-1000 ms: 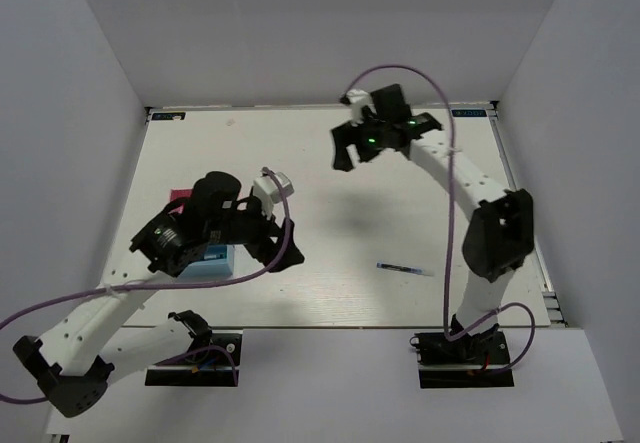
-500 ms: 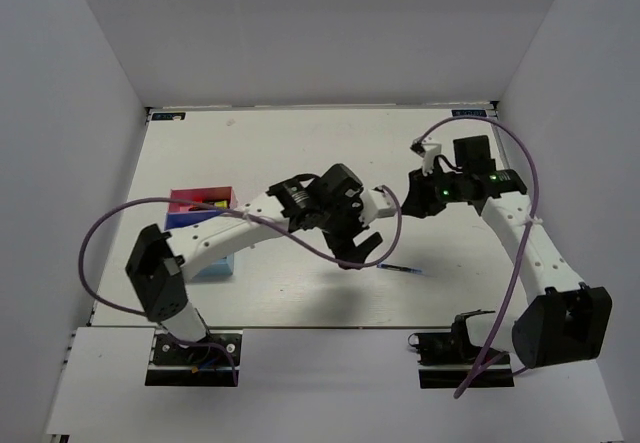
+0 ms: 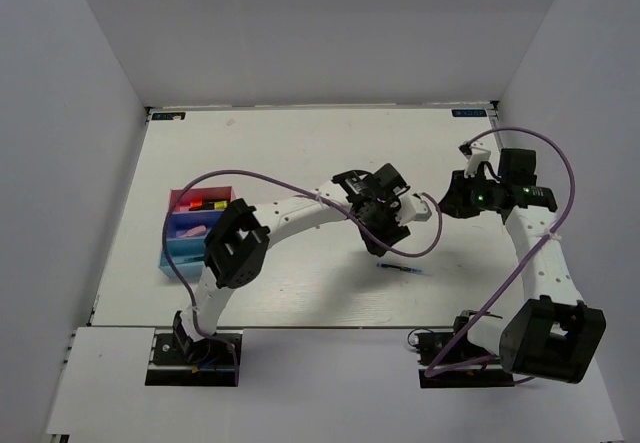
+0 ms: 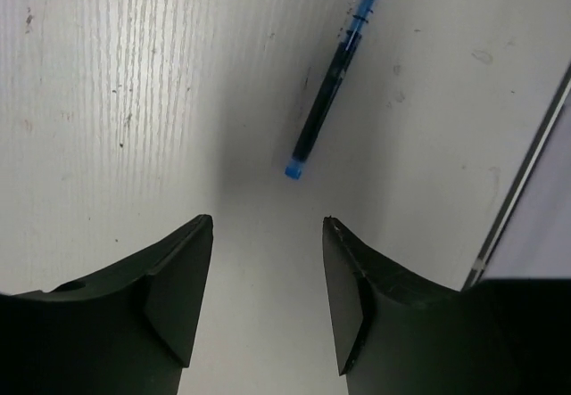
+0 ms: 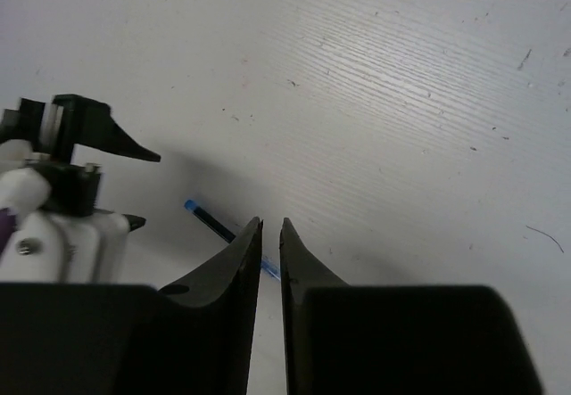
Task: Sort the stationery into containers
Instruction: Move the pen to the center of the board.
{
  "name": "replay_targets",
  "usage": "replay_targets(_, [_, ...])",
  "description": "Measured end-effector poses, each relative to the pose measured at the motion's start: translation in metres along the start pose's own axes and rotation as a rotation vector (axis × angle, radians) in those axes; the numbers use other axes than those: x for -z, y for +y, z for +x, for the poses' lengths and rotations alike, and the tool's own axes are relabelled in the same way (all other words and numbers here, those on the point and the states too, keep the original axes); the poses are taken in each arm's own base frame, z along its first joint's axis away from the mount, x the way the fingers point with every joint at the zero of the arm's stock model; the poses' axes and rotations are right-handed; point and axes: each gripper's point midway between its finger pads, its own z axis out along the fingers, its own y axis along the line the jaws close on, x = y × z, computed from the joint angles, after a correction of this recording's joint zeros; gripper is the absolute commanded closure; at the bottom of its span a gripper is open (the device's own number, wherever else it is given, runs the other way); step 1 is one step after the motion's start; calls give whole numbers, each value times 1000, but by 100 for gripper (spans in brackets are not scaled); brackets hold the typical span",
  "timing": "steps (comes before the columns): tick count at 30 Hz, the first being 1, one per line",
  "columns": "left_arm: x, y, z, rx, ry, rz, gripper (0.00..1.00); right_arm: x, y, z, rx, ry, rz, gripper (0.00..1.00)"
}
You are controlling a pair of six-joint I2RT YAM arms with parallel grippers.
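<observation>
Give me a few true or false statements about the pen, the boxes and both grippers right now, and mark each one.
1. The blue pen lies on the table, outside both boxes. True.
2. The left gripper is clamped on the pen. False: its jaws stand open and empty, and the pen lies on the table ahead of them.
3. The right gripper is spread wide. False: its jaws are almost together, with only a slim gap and nothing between them.
4. The pink box adjoins the blue box on the left side of the table. True.
</observation>
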Motion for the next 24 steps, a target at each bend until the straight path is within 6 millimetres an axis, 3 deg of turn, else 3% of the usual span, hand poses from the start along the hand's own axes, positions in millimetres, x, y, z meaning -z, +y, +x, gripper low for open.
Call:
replay_targets(5, [-27,-1,3,-43,48,8,37,11,-14,-3,-59,-51,15,83])
replay_targets(14, [-68,-32,12,-153,103,45,37,22,-22,-5,-147,-112,-28,84])
replay_targets(18, [-74,-39,10,-195,103,37,40,23,-23,-5,-171,-124,-52,84])
replay_targets(24, [-82,-31,0,-249,77,-34,40,26,-20,-7,-184,-147,-89,84])
